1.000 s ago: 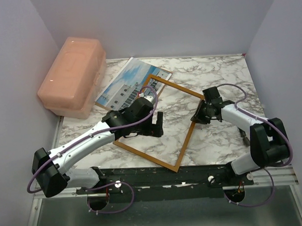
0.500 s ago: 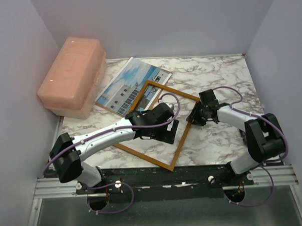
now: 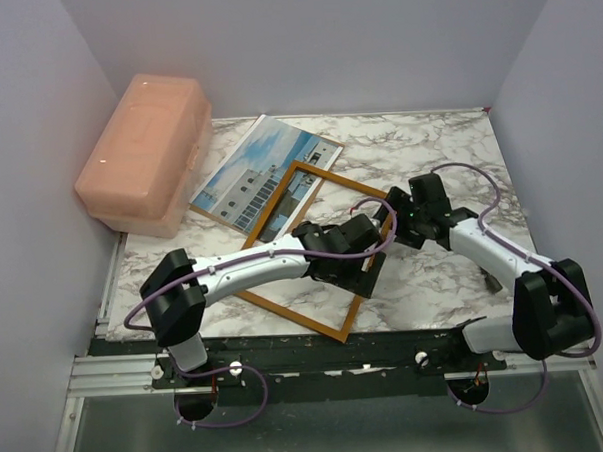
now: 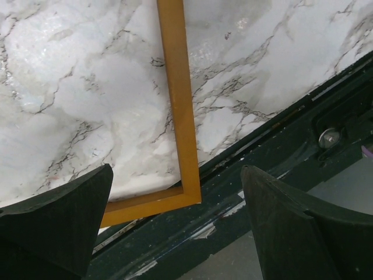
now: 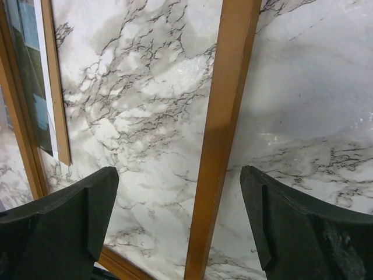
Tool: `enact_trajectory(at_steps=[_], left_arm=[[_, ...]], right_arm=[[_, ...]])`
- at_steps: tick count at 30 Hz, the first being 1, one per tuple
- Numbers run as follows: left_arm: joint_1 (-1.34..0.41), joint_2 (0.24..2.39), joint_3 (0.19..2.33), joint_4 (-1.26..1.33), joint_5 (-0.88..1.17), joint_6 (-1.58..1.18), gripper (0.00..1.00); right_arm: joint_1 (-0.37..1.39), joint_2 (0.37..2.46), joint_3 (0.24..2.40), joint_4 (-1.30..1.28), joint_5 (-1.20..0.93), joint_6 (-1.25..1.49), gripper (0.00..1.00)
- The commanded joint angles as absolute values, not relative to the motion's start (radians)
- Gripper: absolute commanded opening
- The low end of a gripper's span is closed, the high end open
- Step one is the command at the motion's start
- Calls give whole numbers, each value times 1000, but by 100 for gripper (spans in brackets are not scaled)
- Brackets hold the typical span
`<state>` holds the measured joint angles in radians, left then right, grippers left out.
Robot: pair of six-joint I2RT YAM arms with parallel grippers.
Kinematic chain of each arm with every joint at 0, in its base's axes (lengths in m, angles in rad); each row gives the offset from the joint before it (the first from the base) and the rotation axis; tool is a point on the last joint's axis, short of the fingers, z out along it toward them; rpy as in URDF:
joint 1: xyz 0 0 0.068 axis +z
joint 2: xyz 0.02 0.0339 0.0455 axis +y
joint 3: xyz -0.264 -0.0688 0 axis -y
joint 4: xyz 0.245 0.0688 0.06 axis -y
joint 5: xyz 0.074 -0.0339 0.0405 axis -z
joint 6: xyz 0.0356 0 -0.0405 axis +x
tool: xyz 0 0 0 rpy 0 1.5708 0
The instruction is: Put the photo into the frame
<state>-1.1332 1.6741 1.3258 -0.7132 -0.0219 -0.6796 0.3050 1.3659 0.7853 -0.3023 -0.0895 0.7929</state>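
Presently the photo [image 3: 249, 173] lies flat at the back left of the bench [image 3: 433, 140], just beside a pink box [image 3: 143, 153]. The frame [image 3: 296, 318] lies flat nearer the arms, nearly parallel to the print, and its far corner overlaps the print's near edge. The print is not yet inside the opening.

Left gripper [image 4: 175, 181]: jaws wide, holding nothing, poised above the frame's near corner. Right gripper [image 5: 178, 181]: jaws wide, holding nothing, straddling the frame's right rail without touching it.

Judgement: the step in hand is aligning frame and print, and neither is gripped. The next move calls for a grip on one rail. The frame must then be squared to the print and drawn over it until all four white edges sit within the opening. Lifting the overlapping corner should prevent dragging the print.
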Motion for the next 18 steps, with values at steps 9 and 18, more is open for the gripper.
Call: enact_trajectory(at_steps=[9,18], left_arm=[[-1139,1950,1715,-982,44,-618,92],[-1099,2186,2006,-1169,98,-594,89]], right_arm=[[120,1273,730,-450,-129,678,94],[-30,1311,720,-454,-218,628,94]])
